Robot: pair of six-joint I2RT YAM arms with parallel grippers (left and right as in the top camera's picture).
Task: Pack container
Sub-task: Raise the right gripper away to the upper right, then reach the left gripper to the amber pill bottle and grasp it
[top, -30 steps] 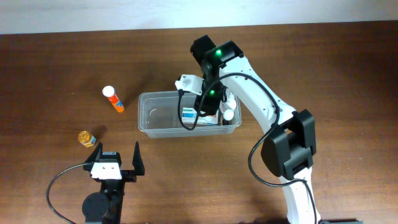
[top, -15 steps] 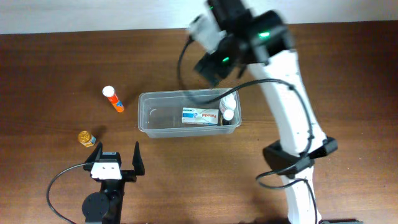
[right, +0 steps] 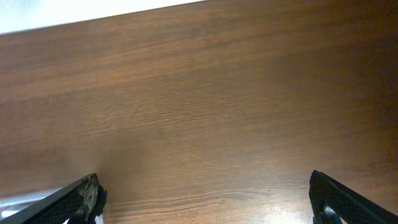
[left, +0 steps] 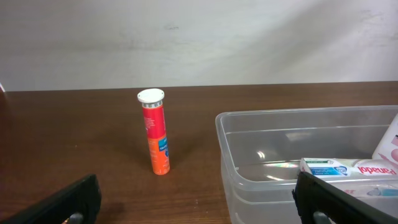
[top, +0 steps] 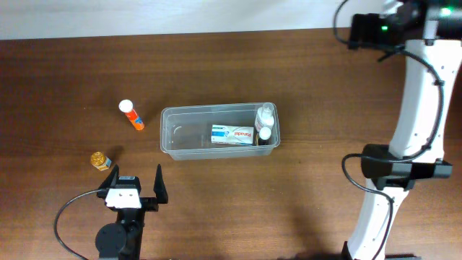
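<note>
The clear rectangular plastic container [top: 180, 137] sits mid-frame on the brown wooden tabletop [top: 72, 72], with a white box [top: 232, 135] inside. The left gripper [top: 135, 179], lower left, stands open and empty. The right gripper [right: 214, 202], upper right, is spread wide, holding nothing.

left arm [top: 119, 232] sits tucked low at the near-left side, left gripper [top: 136, 173] pointing straight fwd w/ both fingers [top: 159, 182] spread wide, nothing btwn them. right arm [top: 419, 101] is stretched way out to the far-right corner, white links nearly straight. right gripper [right: 211, 202] is spread wide too, its 2 fingers only peek in at the bottom corners of the wrist cam, nothing held.
</note>
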